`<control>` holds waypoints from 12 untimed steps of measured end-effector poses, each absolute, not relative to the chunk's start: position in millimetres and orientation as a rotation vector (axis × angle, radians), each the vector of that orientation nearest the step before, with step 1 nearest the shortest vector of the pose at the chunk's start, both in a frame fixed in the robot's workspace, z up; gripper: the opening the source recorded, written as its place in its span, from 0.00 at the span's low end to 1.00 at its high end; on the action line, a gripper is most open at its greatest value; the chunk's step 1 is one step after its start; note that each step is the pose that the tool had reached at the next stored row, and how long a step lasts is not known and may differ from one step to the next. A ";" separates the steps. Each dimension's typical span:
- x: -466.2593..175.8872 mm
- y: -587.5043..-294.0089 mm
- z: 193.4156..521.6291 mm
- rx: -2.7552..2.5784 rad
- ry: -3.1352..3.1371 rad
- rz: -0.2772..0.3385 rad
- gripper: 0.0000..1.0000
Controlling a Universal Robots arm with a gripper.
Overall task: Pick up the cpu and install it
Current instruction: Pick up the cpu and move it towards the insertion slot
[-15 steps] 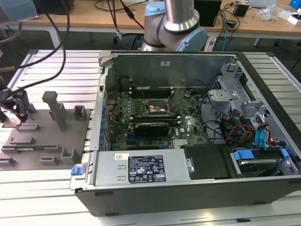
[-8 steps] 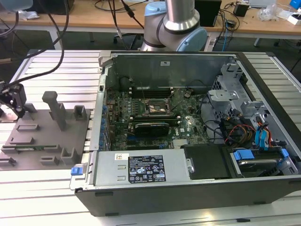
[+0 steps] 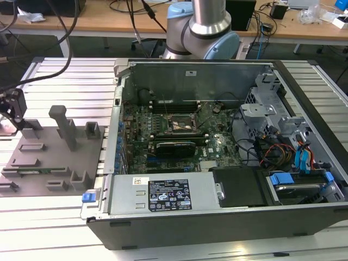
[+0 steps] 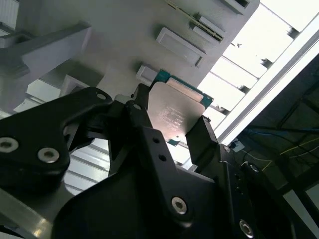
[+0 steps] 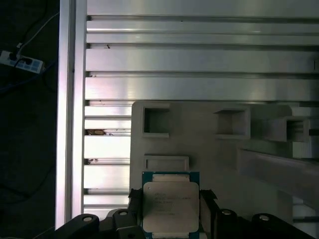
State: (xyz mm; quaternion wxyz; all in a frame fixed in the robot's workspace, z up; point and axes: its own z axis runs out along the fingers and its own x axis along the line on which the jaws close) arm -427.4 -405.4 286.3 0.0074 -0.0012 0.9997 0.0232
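Note:
The cpu (image 5: 170, 204) is a thin square chip with a pale metal top and a green rim. It sits between the two black fingers (image 5: 135, 200) of my gripper (image 5: 170, 199), which is shut on its two opposite edges. In the second wrist view the cpu (image 4: 175, 113) hangs just over the grey fixture plate (image 4: 114, 40), held by the gripper (image 4: 172, 117). In the exterior view the gripper (image 3: 12, 111) is at the far left, over the fixture plate (image 3: 54, 157). The dark socket frame (image 3: 182, 124) lies on the motherboard inside the open computer case (image 3: 217, 217), far from the gripper.
Upright grey posts and pockets (image 3: 68, 128) stand on the fixture plate. A long black card (image 3: 174, 147) lies in front of the socket. Cables and drive cages (image 3: 283, 136) fill the case on the exterior view's right. Ribbed aluminium table (image 5: 199, 59) surrounds the plate.

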 end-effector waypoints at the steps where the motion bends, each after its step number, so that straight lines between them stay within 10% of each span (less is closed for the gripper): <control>1: -427.5 -405.3 287.7 -0.004 3.126 0.072 0.55; 12: -427.4 -404.7 307.0 -0.004 3.126 0.072 0.55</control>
